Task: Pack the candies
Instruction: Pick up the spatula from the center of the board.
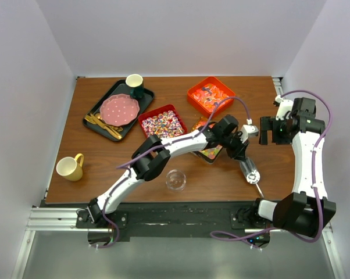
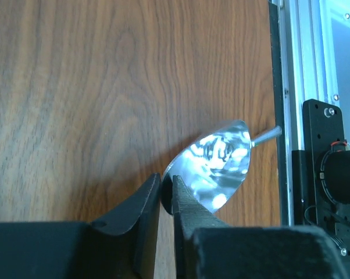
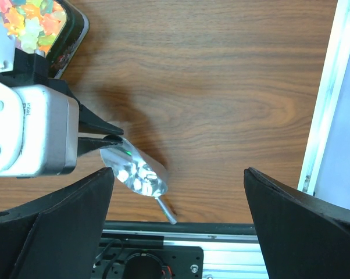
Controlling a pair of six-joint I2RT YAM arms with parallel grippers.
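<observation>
Twist-wrapped candies fill a red tray [image 1: 162,124]. Jelly candies fill an orange tray [image 1: 210,96] and a dark tray [image 1: 209,153] partly under my left arm; that tray's corner shows in the right wrist view [image 3: 32,23]. My left gripper [image 1: 243,156] [image 2: 166,189] is shut on the rim of the silver scoop [image 1: 251,173] [image 2: 218,163] [image 3: 137,171], low over the table near its front right edge. The scoop looks empty and its handle points at the near edge. My right gripper [image 1: 265,131] [image 3: 178,174] is wide open and empty, above the scoop.
A small clear glass bowl [image 1: 175,179] sits near the front middle. A yellow mug [image 1: 70,167] is at front left. A black tray [image 1: 141,93] at back left holds a pink plate [image 1: 118,108], gold cutlery and a green cup [image 1: 134,85]. The table's metal rail [image 3: 221,256] runs close by.
</observation>
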